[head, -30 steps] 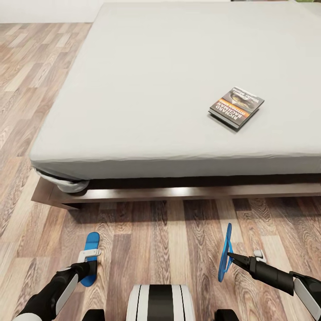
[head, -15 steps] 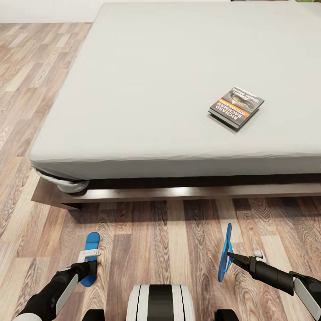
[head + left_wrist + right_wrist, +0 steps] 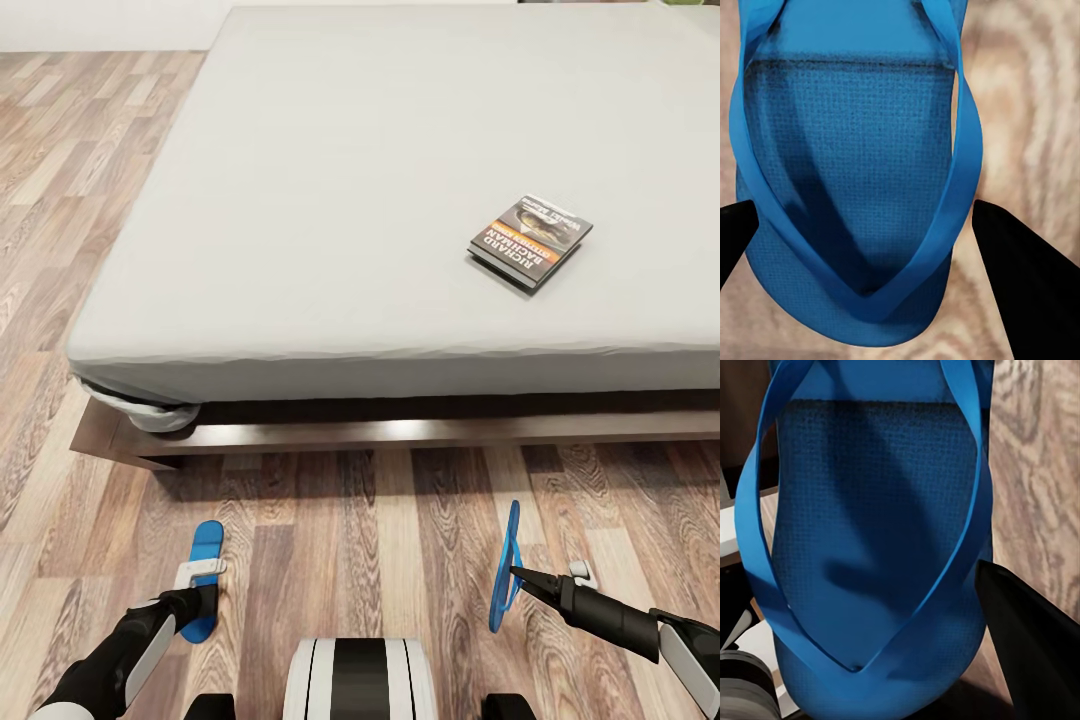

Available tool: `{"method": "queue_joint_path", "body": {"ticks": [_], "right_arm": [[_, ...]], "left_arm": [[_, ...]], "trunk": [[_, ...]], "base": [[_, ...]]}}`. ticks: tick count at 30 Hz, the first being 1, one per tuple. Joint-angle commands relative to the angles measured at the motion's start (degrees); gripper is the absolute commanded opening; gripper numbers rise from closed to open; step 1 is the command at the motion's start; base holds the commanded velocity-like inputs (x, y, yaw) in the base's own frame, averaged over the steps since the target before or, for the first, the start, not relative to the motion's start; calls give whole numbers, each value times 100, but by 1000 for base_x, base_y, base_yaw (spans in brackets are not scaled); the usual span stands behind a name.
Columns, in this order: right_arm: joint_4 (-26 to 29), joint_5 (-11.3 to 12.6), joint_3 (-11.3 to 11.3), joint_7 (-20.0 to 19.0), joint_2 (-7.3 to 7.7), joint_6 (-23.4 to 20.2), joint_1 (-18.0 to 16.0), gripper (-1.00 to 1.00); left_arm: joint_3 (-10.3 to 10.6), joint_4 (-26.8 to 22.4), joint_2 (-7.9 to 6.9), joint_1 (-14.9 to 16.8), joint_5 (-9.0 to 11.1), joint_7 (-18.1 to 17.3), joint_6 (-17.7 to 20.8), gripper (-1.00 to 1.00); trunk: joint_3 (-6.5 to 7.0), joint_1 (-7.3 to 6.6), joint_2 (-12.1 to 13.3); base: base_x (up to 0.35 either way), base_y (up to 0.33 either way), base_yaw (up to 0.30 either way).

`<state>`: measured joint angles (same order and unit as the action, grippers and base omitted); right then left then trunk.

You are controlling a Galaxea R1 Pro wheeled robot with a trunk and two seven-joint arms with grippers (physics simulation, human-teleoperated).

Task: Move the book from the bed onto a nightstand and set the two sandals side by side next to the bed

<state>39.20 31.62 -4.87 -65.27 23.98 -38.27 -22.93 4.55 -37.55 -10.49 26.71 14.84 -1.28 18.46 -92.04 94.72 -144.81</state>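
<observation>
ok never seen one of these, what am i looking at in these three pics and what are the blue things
It is a simulated two-armed robot on wheels, in a bedroom. The big picture comes from a camera on its head, looking down past both arms. The pale grey bed stands ahead, with a small book lying flat on the mattress. The other two pictures come from cameras near each gripper, looking along its fingers.

The blue things are flip-flops. The left gripper is at the left sandal, which lies flat on the wood floor; in its wrist picture the dark fingers sit on either side of the sandal, so whether it is gripped I cannot tell. The right gripper pinches the right sandal, which stands on edge.
</observation>
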Motion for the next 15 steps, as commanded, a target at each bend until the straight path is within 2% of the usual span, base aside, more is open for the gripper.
{"method": "queue_joint_path", "body": {"ticks": [1,2,3,15], "right_arm": [[0,28,1,1,1,-40,-1,-100],[0,28,0,2,1,-40,-1,-100],[0,28,-1,-1,1,-40,-1,-100],[0,28,1,-1,1,-40,-1,-100]], "left_arm": [[20,-8,-6,1,28,5,26,-100],[20,-9,-6,1,28,5,24,-100],[20,-9,-5,1,28,5,21,100],[20,-11,3,1,28,5,17,100]], "trunk": [[-3,-1,-1],[-3,-1,-1],[-3,-1,-1],[-3,-1,-1]], "base": [[0,0,0],[0,0,0],[0,0,0],[0,0,0]]}}
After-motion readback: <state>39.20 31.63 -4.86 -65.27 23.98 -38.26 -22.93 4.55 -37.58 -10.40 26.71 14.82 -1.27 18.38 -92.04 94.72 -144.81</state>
